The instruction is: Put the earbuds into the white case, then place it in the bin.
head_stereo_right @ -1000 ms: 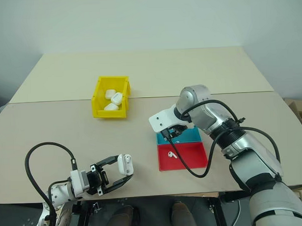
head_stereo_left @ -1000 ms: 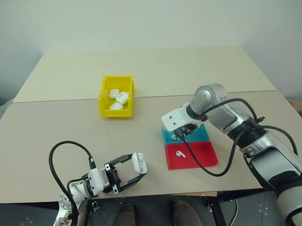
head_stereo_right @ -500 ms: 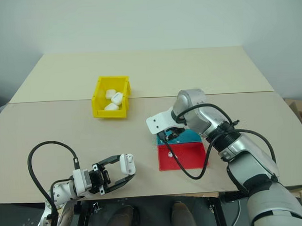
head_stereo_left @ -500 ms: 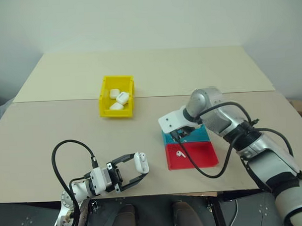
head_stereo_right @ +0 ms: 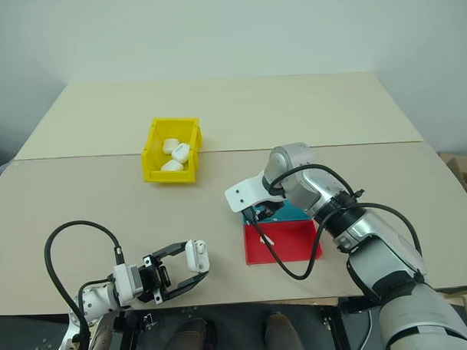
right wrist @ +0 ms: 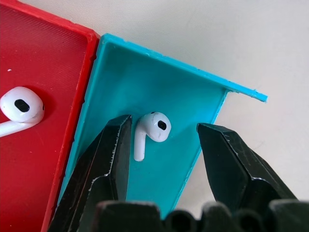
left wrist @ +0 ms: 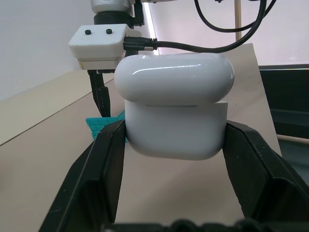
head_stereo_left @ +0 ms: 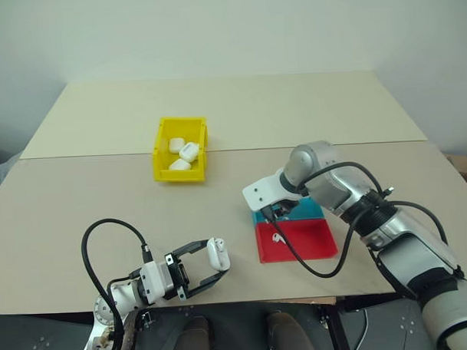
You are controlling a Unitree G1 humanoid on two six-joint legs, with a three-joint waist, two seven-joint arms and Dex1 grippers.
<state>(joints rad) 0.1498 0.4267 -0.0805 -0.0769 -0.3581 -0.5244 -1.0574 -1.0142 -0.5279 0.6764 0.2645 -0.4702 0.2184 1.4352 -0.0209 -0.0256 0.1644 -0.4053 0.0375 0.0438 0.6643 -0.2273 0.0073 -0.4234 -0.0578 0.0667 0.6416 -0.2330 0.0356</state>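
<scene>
Glossy white case: the small rounded-rectangle plastic charging case (left wrist: 175, 112) sits clamped in the left gripper (head_stereo_left: 210, 266), jaws closed tight on its lower half, lid flipped up, held above the near edge of the beige worktop (head_stereo_left: 81, 203).
Yellow bin: the small tall-walled yellow plastic bin (head_stereo_left: 162, 147) stands well apart, further back on the worktop, with several white cases already inside.
Blue tray: one tiny glossy white earbud (right wrist: 150, 129) lies in the shallow blue plastic tray (right wrist: 183, 159), stem towards the near finger.
Right gripper: the right gripper (right wrist: 164, 140) points steeply down over the blue tray, jaws partly open, empty, one finger either side of that earbud.
Red tray: a second white earbud (right wrist: 19, 107) lies in the shallow red plastic tray (head_stereo_left: 309, 241), just beside the blue one.
Risk, pinch: the near finger looks almost against the stem; uneven closing could flick the slick earbud out sideways.
Risk, descent: fingertips may catch the tray wall or floor and drag the light tray.
Risk, handover: a skewed grip would make seating it in the case difficult.
</scene>
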